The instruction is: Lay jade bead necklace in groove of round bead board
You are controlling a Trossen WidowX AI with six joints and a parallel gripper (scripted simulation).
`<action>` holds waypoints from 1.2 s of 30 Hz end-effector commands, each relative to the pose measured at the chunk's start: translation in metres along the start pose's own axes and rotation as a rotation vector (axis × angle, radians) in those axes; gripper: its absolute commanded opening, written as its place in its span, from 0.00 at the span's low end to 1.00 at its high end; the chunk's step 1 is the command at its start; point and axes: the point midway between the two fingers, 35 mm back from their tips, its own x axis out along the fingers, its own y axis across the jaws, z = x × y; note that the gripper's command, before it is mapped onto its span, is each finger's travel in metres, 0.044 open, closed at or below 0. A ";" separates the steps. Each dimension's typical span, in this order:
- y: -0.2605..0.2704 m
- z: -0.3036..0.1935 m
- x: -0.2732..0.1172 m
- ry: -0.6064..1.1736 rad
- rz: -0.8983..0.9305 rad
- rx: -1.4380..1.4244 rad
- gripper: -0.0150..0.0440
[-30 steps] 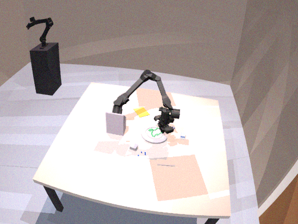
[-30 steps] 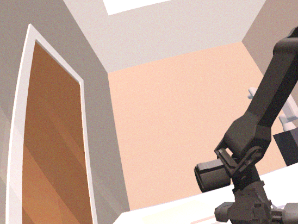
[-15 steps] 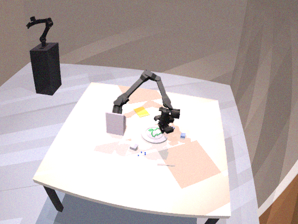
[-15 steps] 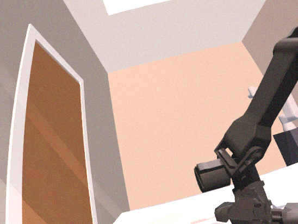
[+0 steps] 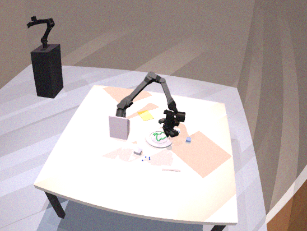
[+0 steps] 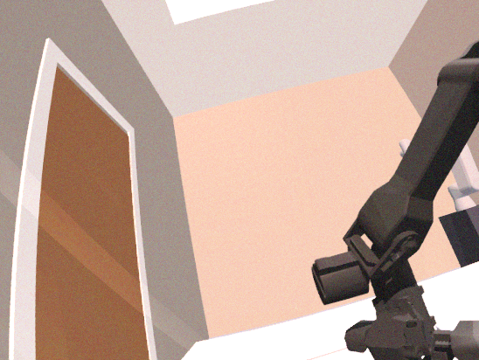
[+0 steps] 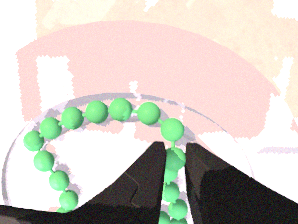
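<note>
The round bead board (image 5: pixel 160 146) (image 7: pixel 150 55) lies flat on the table below my gripper. The jade bead necklace (image 5: pixel 157 139) (image 7: pixel 120 109) lies on it in an irregular loop. In the wrist view its upper beads follow the groove's far arc; I cannot tell whether they are seated. The left strand bends inward, away from the ring. My gripper (image 5: pixel 171 134) (image 7: pixel 173 152) is shut on a bead of the right strand, at the right side of the board. The fingers hide part of the near strands. The fingertips are not visible in the exterior view.
A grey upright panel (image 5: pixel 119 128) stands by the arm's base. A yellow square (image 5: pixel 145 115) lies behind the board. A grey block (image 5: pixel 137 151) and small blue beads (image 5: pixel 145 157) lie in front, with a pale stick (image 5: pixel 171 170). A blue block (image 5: pixel 188 139) is to the right.
</note>
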 end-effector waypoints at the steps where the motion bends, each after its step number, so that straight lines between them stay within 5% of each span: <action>1: -0.004 0.004 -0.001 0.000 0.001 -0.008 0.25; 16: -0.010 0.008 0.007 -0.001 0.001 -0.008 0.25; 32: -0.010 0.008 -0.001 0.000 0.001 -0.008 0.97; 36: -0.009 0.007 -0.001 0.000 0.001 -0.008 1.00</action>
